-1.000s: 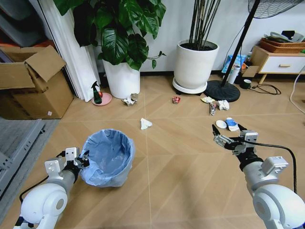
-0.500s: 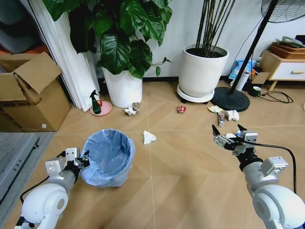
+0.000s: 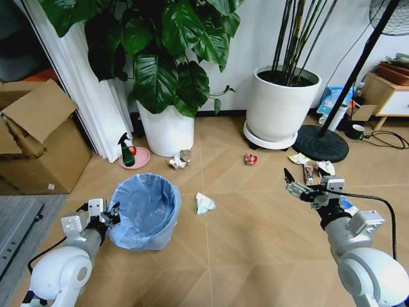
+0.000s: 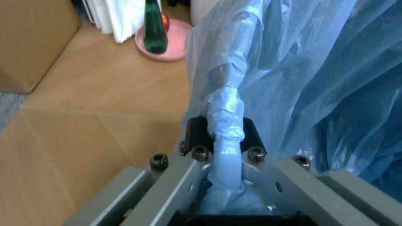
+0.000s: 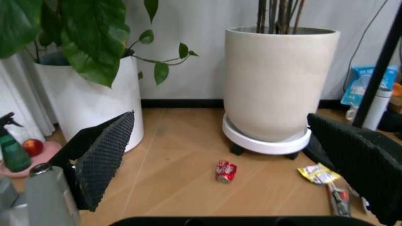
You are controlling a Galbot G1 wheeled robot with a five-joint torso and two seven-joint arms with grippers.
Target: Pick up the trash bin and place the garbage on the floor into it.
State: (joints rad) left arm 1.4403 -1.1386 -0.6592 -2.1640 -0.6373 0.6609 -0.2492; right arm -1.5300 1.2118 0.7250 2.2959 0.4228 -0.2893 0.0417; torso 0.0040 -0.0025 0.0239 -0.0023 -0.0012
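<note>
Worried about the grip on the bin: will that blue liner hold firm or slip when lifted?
The left gripper pinches the liner-covered rim of the trash bin; thin crinkly film probably stretches or slides. The bin looks empty, so likely light, yet it may hang tilted.

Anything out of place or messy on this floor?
Yes: litter lies loose on the tan herringbone floor: crumpled white paper, a crushed red can, another white wad by the leafy plant's pot. The left gripper pinches the blue-lined trash bin; the right gripper is open.

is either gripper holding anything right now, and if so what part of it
The left gripper is shut on the trash bin, pinching its bag-covered rim on the left side. The right gripper is open and holds nothing.
</note>
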